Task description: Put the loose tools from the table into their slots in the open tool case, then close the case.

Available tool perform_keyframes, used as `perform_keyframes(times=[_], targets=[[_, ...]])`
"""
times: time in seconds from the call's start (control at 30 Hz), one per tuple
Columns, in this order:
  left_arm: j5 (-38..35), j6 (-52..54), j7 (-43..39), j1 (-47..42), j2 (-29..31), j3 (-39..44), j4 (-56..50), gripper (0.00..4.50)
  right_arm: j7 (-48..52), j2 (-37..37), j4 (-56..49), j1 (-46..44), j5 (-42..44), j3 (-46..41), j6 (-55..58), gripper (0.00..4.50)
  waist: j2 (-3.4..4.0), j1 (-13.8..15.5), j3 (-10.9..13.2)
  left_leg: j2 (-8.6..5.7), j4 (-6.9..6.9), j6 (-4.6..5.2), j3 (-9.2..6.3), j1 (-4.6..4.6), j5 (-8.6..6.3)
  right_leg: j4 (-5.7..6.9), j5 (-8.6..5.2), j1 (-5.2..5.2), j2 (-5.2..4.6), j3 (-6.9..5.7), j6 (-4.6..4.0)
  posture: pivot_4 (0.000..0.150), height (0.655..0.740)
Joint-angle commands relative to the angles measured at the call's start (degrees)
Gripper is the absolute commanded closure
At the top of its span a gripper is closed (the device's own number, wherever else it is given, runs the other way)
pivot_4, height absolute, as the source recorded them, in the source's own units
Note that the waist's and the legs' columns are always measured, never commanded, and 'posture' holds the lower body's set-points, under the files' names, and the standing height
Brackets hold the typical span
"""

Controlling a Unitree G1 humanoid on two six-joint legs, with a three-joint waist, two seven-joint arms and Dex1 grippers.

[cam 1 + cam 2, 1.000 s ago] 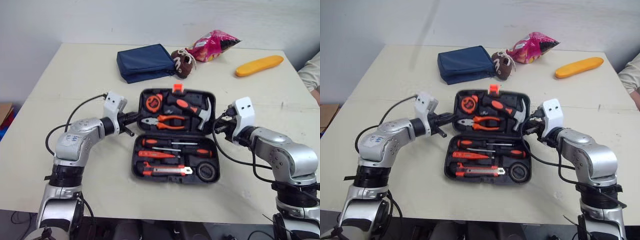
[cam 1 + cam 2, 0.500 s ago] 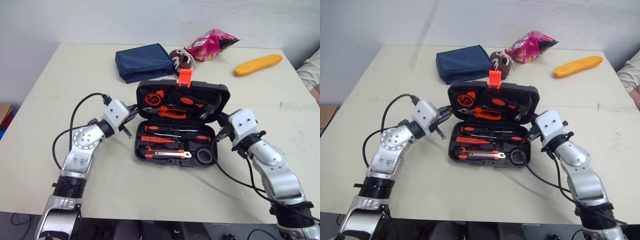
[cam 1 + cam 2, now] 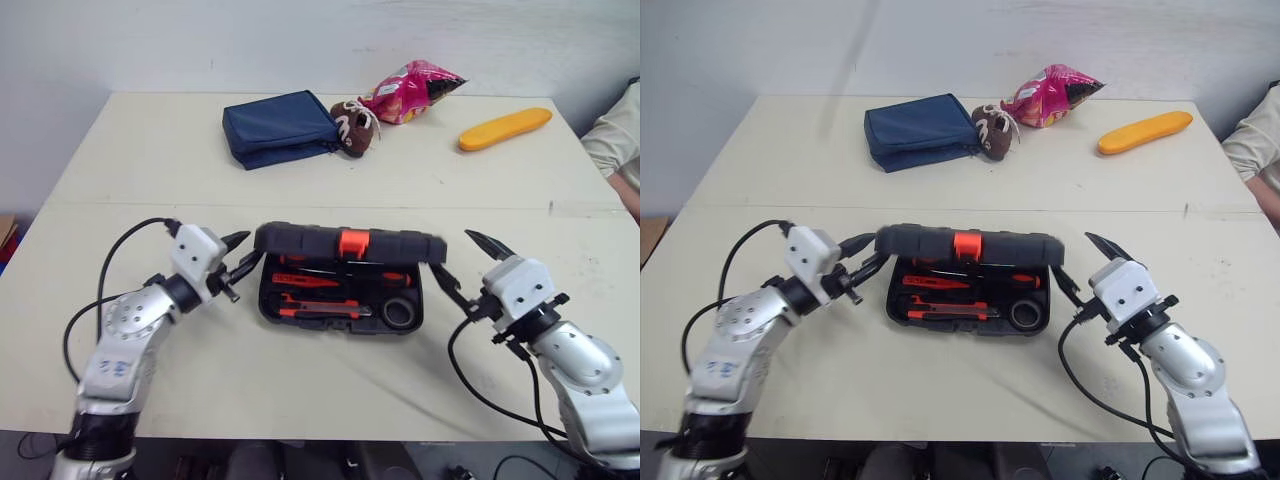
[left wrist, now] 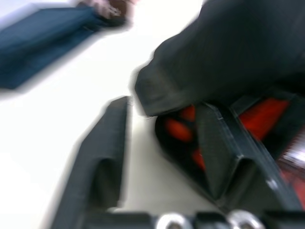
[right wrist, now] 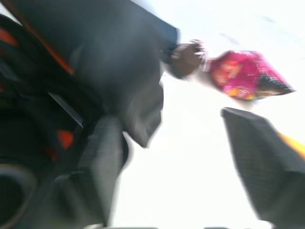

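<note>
Because the tabletop carries everything, I place things by its edges: the tool case sits midway between the left and right edges, nearer the near edge than the far one. I judge it a rigid moulded plastic shell. It is probably heavy with steel tools, so the base should stay put under a downward push.

The lid stands partly lowered, tilted steeply up from the rear hinge, with a gap open along the front. It looks stiff, with rounded corners that may slip off narrow pads, so pinching a corner is not advised. I take it from above on the flat top, near both front corners, and press evenly so the hinge does not twist.

My left gripper is released, fingers spread, at the lid's left end. One finger appears to reach under the lid corner, and I cannot tell whether it touches. My right gripper is also released, spread wide, just beside the case's right end.

The orange latch sits at the lid's front middle. I judge it a small snap part that needs one firm press. The tape roll and the orange knife lie seated in the base.
</note>
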Motion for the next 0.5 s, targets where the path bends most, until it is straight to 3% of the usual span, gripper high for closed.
perform_keyframes(times=[0.03, 0.1, 0.2, 0.27, 0.37, 0.47, 0.5], targets=[[-22.82, 18.54, -9.31, 10.3, 10.66, 20.11, -5.52, 1.44, 17.04, -10.24, -11.73, 14.47, 21.68, -13.33, 13.86, 0.0, -0.06, -0.12, 0.06, 0.02, -0.14, -0.03, -0.05, 0.11, -0.04, -0.04, -0.1, 0.08, 0.02, -0.02, -0.06, 0.15, 0.74], [-27.41, 22.37, -13.19, 13.45, 14.73, 26.25, -3.05, 1.44, 20.03, -12.61, -12.08, 18.11, 27.35, -17.17, 17.54, 0.0, -0.42, -0.22, 0.17, 0.09, -0.15, -0.09, -0.16, 0.23, -0.06, -0.05, -0.17, 0.23, 0.04, -0.16, -0.15, 0.15, 0.74], [-26.28, 22.77, -13.64, 12.52, 18.27, 27.3, 0.78, 1.44, 20.18, -14.52, -11.2, 19.07, 31.36, -18.75, 22.16, 0.0, -0.49, -0.15, 0.2, 0.07, -0.24, -0.01, -0.52, 0.87, -0.14, -0.64, -0.15, 1.17, -0.03, -0.62, -0.22, 0.15, 0.74], [-21.16, 18.36, -12.76, 6.62, 18.85, 22.54, 5.55, 1.44, 22.32, -15.25, -11.0, 19.03, 27.7, -16.02, 21.05, 0.0, -0.47, 0.57, 0.17, -0.1, -0.8, 0.17, -0.57, 1.57, -0.32, -1.43, -0.1, 2.06, -0.2, -0.73, -0.34, 0.15, 0.74], [-14.71, 12.84, -12.5, -2.38, 17.96, 14.34, 11.23, 1.44, 20.6, -14.22, -10.69, 16.23, 25.29, -11.73, 21.09, 0.0, -0.56, 1.64, 0.14, -0.17, -0.88, 0.18, -0.72, 1.39, -0.28, -1.8, -0.16, 2.11, -0.21, -0.85, -0.95, 0.15, 0.74], [-5.97, 6.34, -12.85, -11.87, 15.34, 3.73, 18.79, 2.25, 20.11, -13.56, -10.58, 13.24, 23.58, -7.56, 20.89, 0.84, -0.53, 1.81, 0.1, -0.15, -0.83, 0.19, -0.6, 1.18, -0.29, -1.85, 0.27, 1.97, -0.25, -0.83, -0.31, 0.15, 0.74], [-3.39, 4.9, -12.94, -15.08, 14.36, 0.45, 21.32, 2.78, 19.95, -13.43, -10.59, 12.44, 22.93, -6.35, 20.97, 1.4, -0.52, 1.98, 0.1, -0.17, -0.84, 0.21, -0.61, 1.13, -0.3, -1.9, 0.26, 1.95, -0.25, -0.84, -0.31, 0.15, 0.74]])
